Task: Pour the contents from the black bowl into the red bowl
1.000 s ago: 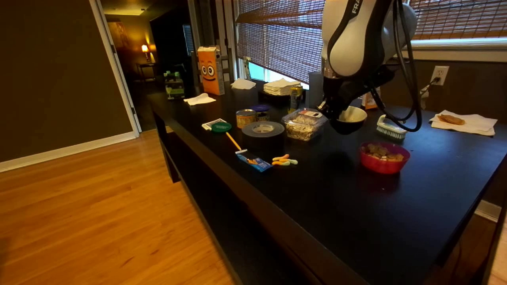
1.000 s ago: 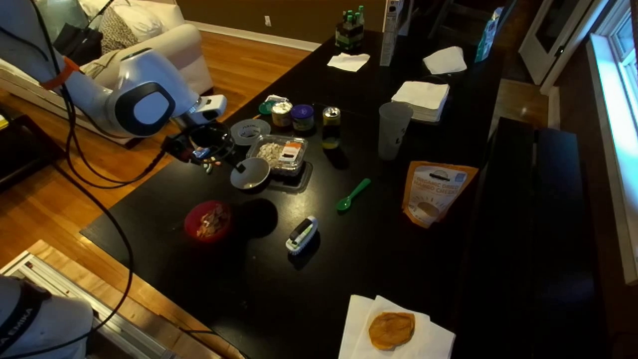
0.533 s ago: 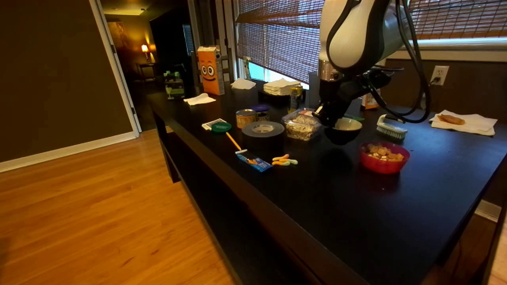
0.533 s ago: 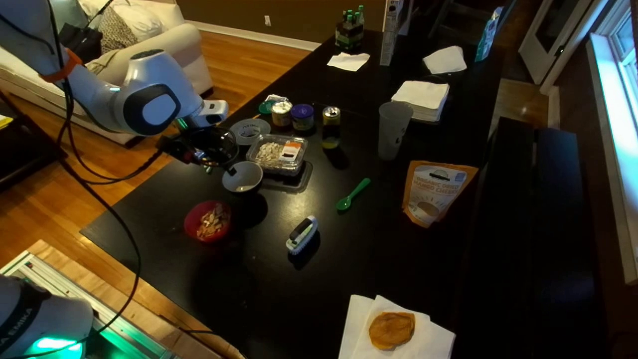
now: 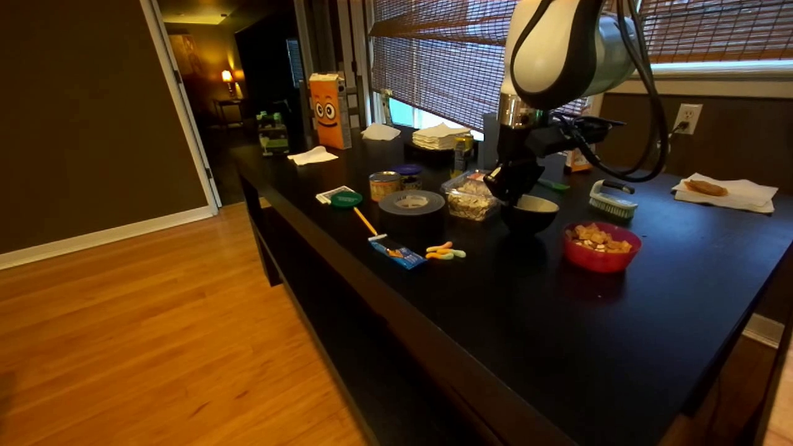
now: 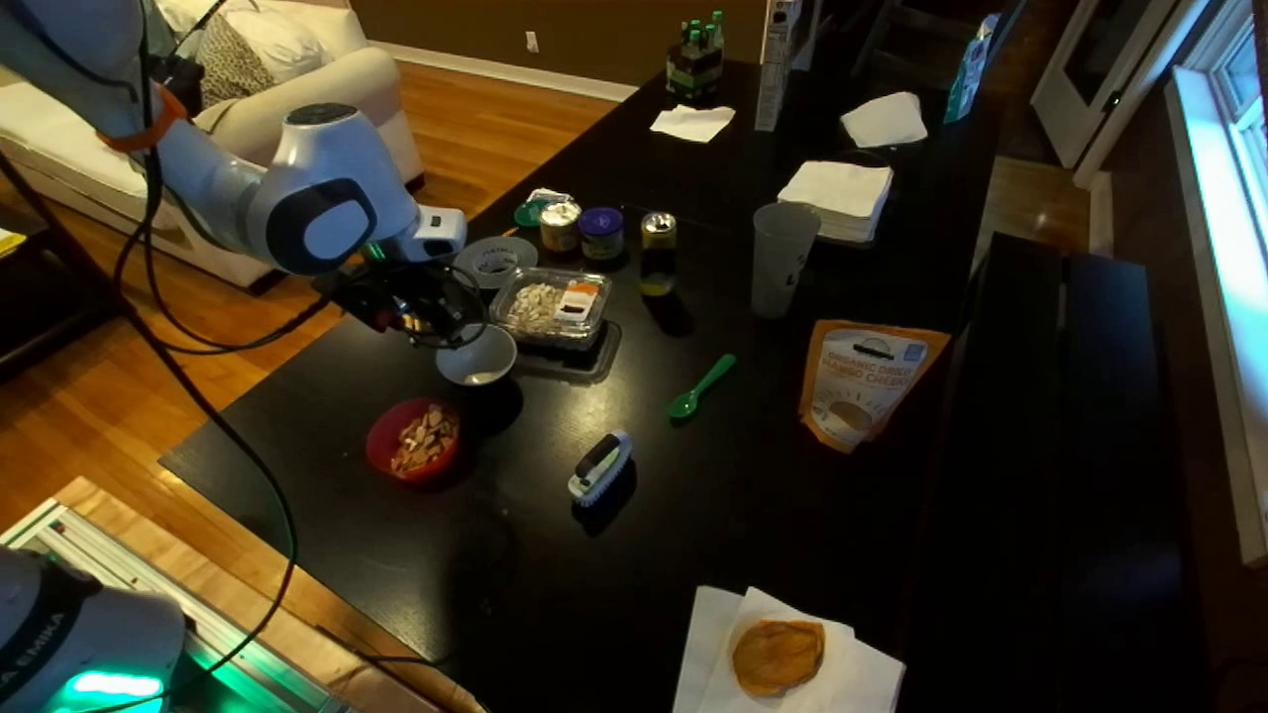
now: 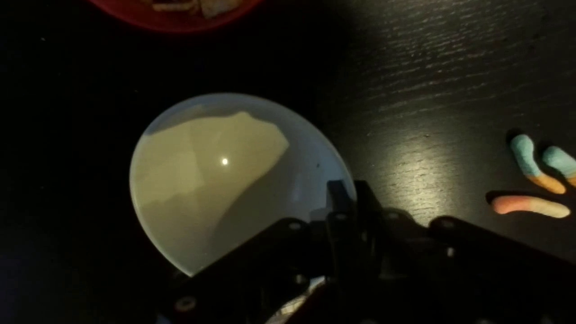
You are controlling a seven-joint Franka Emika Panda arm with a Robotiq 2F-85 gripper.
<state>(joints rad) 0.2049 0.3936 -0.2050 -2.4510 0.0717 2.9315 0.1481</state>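
Over the dark worktop (image 6: 614, 584), the gripper (image 7: 353, 198) pinches the black bowl (image 5: 530, 222) by its rim; set-down should avoid the red bowl (image 5: 598, 261) of contents (image 6: 424, 441), between it and the nearest short edge.

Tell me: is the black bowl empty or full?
Seemingly empty: in the wrist view the black bowl shows bare pale inside and a dark speck; the pincer hides part.

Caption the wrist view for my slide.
Gripper clamped on rim of empty-looking black bowl, red bowl with orangey bits cropped at top, gummy worms at right.
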